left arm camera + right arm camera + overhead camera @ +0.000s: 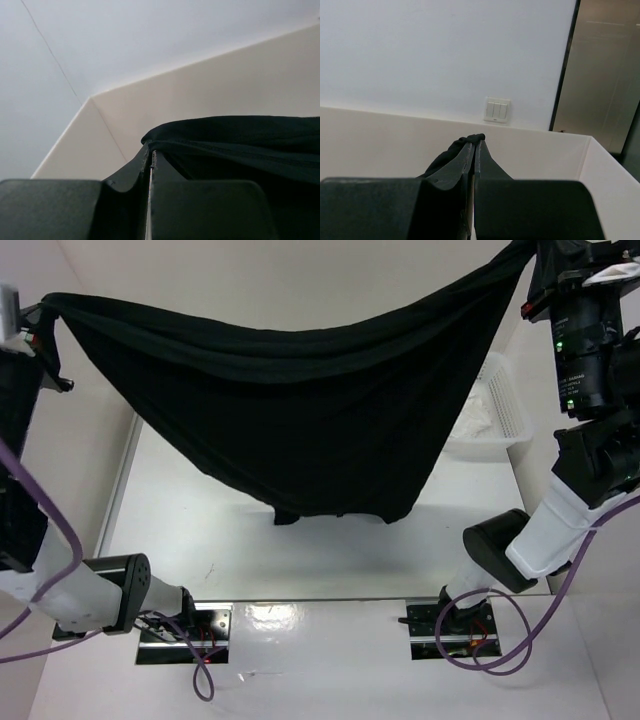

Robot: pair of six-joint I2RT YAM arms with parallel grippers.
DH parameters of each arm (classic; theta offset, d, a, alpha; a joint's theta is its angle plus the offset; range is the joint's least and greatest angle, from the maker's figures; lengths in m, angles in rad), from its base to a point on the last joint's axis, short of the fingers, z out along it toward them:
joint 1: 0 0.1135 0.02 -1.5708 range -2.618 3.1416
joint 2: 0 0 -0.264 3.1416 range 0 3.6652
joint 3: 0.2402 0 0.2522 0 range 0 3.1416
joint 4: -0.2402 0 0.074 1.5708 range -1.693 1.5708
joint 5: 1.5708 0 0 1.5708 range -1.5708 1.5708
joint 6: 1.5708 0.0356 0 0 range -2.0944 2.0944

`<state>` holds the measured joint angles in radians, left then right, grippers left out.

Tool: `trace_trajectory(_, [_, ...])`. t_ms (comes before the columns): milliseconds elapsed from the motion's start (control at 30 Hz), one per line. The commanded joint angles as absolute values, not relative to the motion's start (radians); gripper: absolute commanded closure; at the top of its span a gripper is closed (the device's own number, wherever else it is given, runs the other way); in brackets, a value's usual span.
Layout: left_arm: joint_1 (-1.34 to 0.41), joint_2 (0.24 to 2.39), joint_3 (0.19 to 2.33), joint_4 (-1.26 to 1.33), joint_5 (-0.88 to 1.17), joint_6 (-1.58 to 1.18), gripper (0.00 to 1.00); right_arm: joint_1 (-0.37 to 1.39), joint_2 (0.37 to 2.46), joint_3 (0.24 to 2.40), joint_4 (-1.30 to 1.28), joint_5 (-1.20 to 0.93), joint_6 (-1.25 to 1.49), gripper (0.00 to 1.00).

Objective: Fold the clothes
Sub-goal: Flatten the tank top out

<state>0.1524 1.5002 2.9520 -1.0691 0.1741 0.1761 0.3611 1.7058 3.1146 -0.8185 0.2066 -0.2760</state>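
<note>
The clothes (300,410), a black T-shirt, hang stretched in the air between both arms and sag in the middle, the lower hem just above the table. My left gripper (42,312) is shut on the shirt's left corner at the top left. My right gripper (528,250) is shut on the right corner at the top right edge. In the left wrist view the black fabric (235,142) bunches over the closed left gripper (151,150). Over in the right wrist view a small fold of fabric (451,150) sticks out past the closed right gripper (474,140).
A white mesh basket (505,410) with white fabric (478,422) inside stands on the table's right side, partly behind the shirt. The white table (200,530) lies below, with both arm bases at its near edge. A pale wall surrounds the workspace.
</note>
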Motion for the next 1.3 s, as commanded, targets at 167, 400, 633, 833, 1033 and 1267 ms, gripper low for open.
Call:
trace_trajectory(167, [0.152, 1.561, 2.876, -0.963, 0.172, 0.161, 1.00, 0.359, 1.805, 3.135, -0.775, 0.247, -0.270, 1.00])
trace_trajectory(400, [0.152, 1.615, 3.013, -0.963, 0.124, 0.152, 1.00, 0.411, 1.829, 3.135, -0.697, 0.359, -0.299, 1.00])
trace_trajectory(633, [0.152, 1.582, 3.025, -0.942, 0.094, 0.152, 1.00, 0.456, 1.783, 3.135, -0.658, 0.416, -0.322, 1.00])
trace_trajectory(833, [0.152, 1.494, 3.002, -0.933, 0.103, 0.143, 1.00, 0.456, 1.712, 3.135, -0.725, 0.370, -0.301, 1.00])
trace_trajectory(1033, [0.152, 1.370, 2.913, -0.882, 0.117, 0.143, 1.00, 0.456, 1.631, 3.135, -0.767, 0.295, -0.269, 1.00])
trace_trajectory(1267, [0.152, 1.232, 2.842, -0.841, 0.107, 0.133, 1.00, 0.456, 1.568, 3.129, -0.787, 0.190, -0.259, 1.00])
